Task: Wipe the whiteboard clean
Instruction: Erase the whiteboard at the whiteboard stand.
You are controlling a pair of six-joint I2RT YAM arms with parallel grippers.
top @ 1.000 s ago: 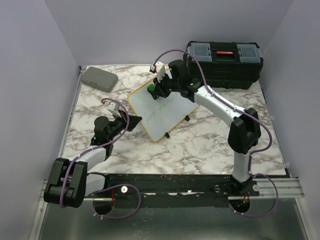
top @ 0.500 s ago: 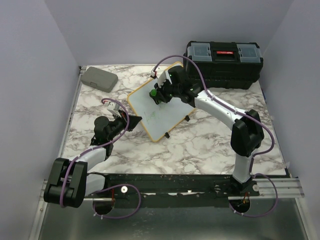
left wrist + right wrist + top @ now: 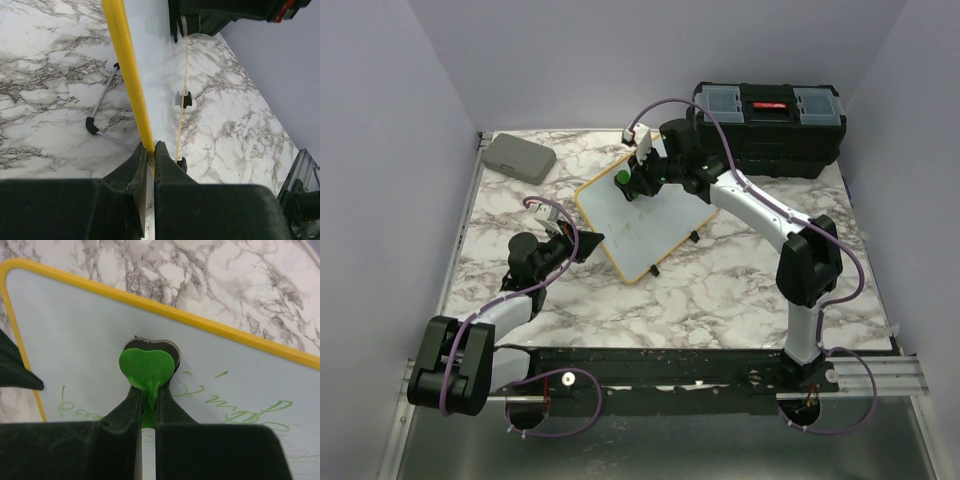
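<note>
The whiteboard [image 3: 655,235] leans tilted on the marble table, white with a yellow frame [image 3: 125,65] and small black feet. Green handwriting [image 3: 240,407] remains across its face. My left gripper [image 3: 590,241] is shut on the board's frame at its near left edge; in the left wrist view the gripper [image 3: 149,146] pinches the yellow strip. My right gripper [image 3: 634,186] is shut on a green eraser [image 3: 146,367], whose dark pad presses on the board near its upper left corner. In the top view the eraser [image 3: 622,177] shows as a green spot.
A black toolbox [image 3: 770,125] stands at the back right, just behind the right arm. A flat grey case [image 3: 518,157] lies at the back left. The board's wire stand [image 3: 100,107] props it from behind. Walls close in on three sides.
My right gripper slid the eraser a little down the board and back up to the upper left corner. The left gripper and the board stayed put.
</note>
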